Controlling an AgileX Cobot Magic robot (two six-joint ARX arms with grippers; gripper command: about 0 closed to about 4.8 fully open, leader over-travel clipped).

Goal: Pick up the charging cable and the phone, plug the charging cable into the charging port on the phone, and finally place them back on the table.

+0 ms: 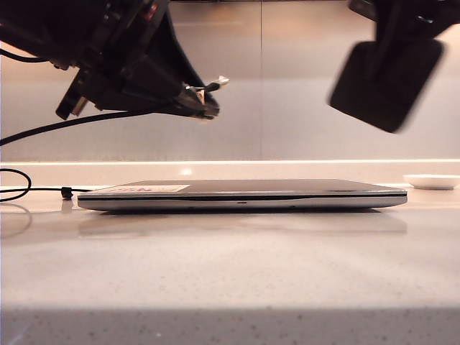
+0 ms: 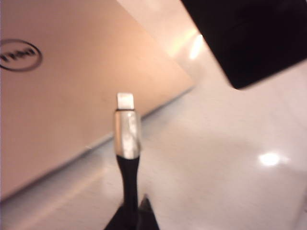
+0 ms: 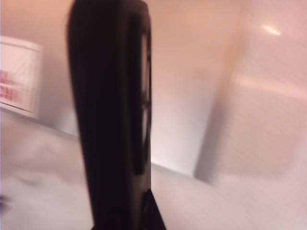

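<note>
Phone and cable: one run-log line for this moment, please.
left gripper: shut on charging cable, raised | right gripper: shut on phone, raised | plug: not inserted | laptop: on table

Looks like a lab or office test bench: bare speckled worktop (image 1: 230, 266), plain panelled wall (image 1: 287, 86) at twelve o'clock, closed laptop (image 1: 244, 194) centre.

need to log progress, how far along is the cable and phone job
Both pickups look done: the left gripper holds the charging cable above the laptop, plug forward, and the right gripper holds the phone in the air at the right. In hand: bringing the two together; plug and phone are apart. Left: plugging in, then setting both on the table.
</note>
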